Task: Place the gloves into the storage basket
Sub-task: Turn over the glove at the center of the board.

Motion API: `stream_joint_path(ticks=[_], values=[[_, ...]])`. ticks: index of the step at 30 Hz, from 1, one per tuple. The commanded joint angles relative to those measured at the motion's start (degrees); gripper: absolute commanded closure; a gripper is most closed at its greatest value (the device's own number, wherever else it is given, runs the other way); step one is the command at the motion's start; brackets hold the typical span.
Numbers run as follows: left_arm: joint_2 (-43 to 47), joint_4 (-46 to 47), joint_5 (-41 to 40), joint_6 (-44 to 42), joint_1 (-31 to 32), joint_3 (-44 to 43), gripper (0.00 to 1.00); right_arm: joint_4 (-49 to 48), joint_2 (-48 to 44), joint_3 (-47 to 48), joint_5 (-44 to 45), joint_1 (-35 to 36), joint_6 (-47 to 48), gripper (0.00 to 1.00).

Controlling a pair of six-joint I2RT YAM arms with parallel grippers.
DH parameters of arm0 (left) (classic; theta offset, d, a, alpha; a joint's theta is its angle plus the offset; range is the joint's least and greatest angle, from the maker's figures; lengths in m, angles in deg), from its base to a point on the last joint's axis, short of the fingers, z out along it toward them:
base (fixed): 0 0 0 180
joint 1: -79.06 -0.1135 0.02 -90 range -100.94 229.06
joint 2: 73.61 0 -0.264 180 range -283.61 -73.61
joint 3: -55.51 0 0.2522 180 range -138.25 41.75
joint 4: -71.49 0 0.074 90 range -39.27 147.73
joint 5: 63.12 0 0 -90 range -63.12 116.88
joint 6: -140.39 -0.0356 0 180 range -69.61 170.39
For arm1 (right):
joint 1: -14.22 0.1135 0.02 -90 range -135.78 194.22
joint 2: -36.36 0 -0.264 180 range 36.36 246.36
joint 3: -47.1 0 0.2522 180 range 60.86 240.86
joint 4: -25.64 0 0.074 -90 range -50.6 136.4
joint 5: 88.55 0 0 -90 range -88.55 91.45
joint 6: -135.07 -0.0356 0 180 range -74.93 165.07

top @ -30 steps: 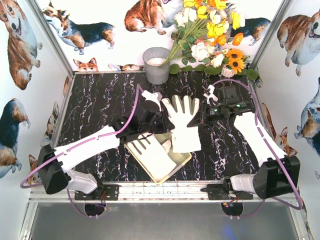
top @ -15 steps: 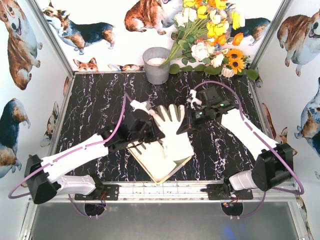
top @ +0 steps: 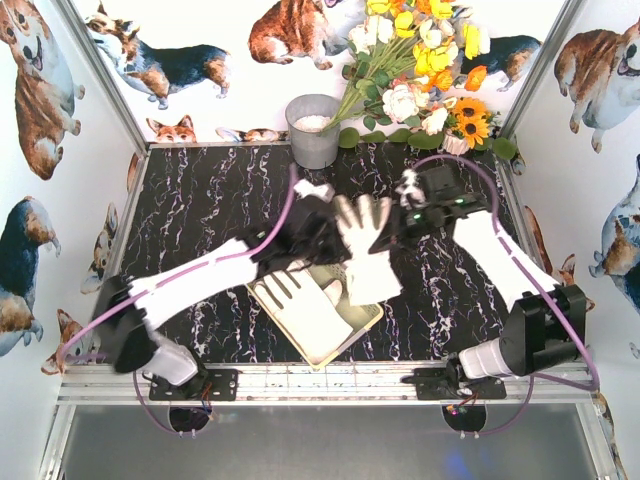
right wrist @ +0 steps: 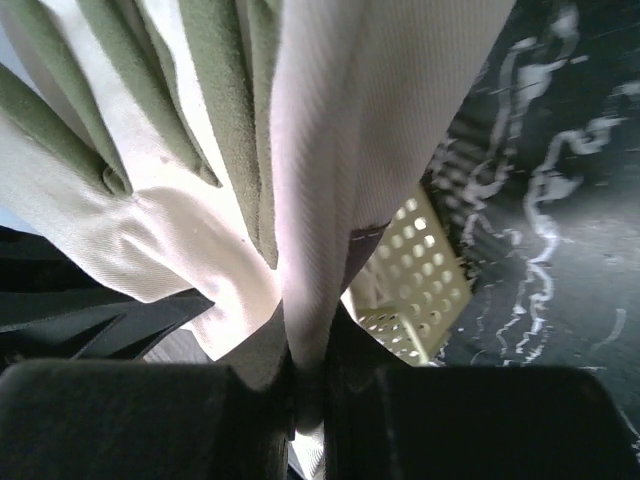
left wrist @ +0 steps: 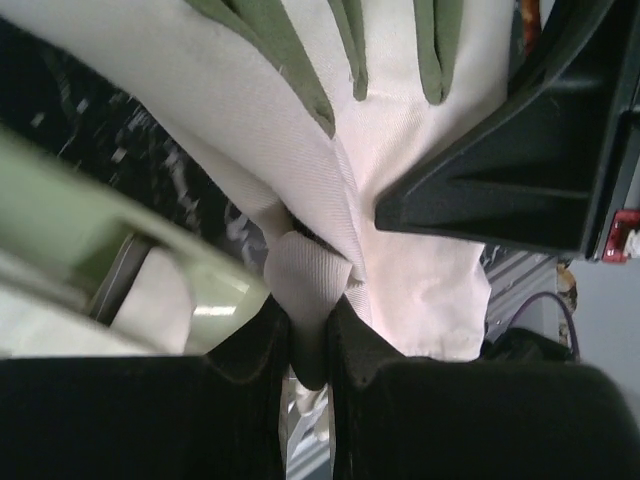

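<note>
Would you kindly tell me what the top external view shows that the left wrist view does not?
Only the top external view shows the grey bucket and the flowers at the far edge. Only the left wrist view shows the left claw shut on a fold of the held glove, and the grey-green strips on its fingers. Both show that glove, the storage basket and the marbled table.
</note>
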Motion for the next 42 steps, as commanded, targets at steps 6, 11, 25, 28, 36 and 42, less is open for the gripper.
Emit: stream_joint_path(ticks=[6, 11, 25, 28, 36, 42], values=[[-22.9, 0.0, 12.2, -9.6, -1.8, -22.6, 0.80, 5.2, -5.1, 2.0, 4.3, -14.4, 6.7, 1.00], [-26.4, -1.1, 12.4, -14.0, -5.8, -27.8, 0.44, 13.2, -4.9, 5.8, 12.8, -18.2, 9.8, 1.00], [-19.6, 3.6, 12.7, -18.6, -13.2, -20.2, 0.33, 22.3, -1.1, 15.2, 46.2, -18.4, 19.6, 1.00], [-15.3, 4.2, 11.8, -18.4, -14.6, -15.6, 0.32, 22.9, 1.6, 15.8, 53.1, -18.3, 21.3, 1.00], [-6.0, 3.1, 10.2, -18.8, -18.8, -5.4, 0.32, 22.7, 11.2, 16.4, 71.1, -12.5, 20.9, 1.00], [-2.1, 2.6, 10.5, -18.0, -21.3, -0.3, 0.32, 20.0, 22.6, 19.2, 70.0, -2.6, 17.1, 1.00]])
